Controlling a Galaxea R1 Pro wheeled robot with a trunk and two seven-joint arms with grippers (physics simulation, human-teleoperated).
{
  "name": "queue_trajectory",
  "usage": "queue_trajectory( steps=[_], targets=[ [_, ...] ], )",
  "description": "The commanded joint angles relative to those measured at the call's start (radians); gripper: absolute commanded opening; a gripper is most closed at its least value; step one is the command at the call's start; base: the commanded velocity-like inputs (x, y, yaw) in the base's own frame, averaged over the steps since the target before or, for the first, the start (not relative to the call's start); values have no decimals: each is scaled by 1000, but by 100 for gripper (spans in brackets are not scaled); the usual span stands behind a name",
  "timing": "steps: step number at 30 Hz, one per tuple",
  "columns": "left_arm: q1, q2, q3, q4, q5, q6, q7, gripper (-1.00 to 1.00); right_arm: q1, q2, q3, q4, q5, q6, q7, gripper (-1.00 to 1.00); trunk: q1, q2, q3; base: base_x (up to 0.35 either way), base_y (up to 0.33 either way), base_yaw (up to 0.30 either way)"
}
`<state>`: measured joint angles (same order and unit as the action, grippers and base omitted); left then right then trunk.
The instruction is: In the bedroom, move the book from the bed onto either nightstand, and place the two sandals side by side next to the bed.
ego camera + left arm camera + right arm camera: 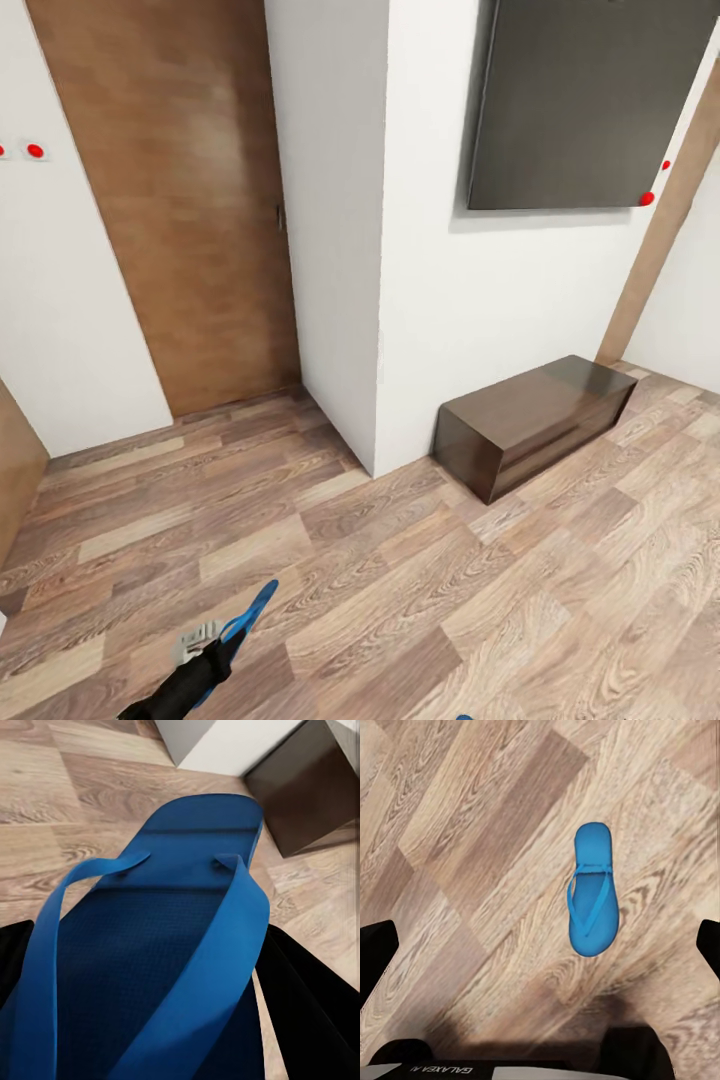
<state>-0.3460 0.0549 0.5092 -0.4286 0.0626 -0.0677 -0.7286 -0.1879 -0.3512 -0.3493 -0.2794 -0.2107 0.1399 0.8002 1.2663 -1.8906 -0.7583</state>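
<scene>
I see a bedroom corner from the head camera: a wood-plank floor, white walls, a tan wooden door, a dark grey panel on the wall, and under it a long low dark-brown cabinet standing against the wall. My left end effector sits low in that view, closed on a blue sandal; from the left wrist camera that sandal lies between the black fingers, straps up, heel toward the cabinet. My right end effector is spread wide, holding nothing, its fingers apart above the floor, where the second blue sandal lies flat, strap side up.
</scene>
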Motion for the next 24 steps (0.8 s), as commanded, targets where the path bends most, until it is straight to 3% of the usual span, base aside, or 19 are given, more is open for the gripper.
queue_trajectory(
  steps=[1, 13, 24],
  targets=[
    [-1, 0, 3, 2, 2, -2, -4, -100, -1, 0, -2, 0, -9, 10, 4, 100, 0, 0, -1, 209, 162, -284],
    [-1, 0, 3, 1, 3, -2, -4, -100, -1, 0, -2, 0, -9, 10, 4, 100, 0, 0, -1, 57, 44, -277],
    [-1, 0, 3, 1, 3, -2, -4, -100, -1, 0, -2, 0, -9, 10, 4, 100, 0, 0, -1, 1, 1, -118]
  ],
)
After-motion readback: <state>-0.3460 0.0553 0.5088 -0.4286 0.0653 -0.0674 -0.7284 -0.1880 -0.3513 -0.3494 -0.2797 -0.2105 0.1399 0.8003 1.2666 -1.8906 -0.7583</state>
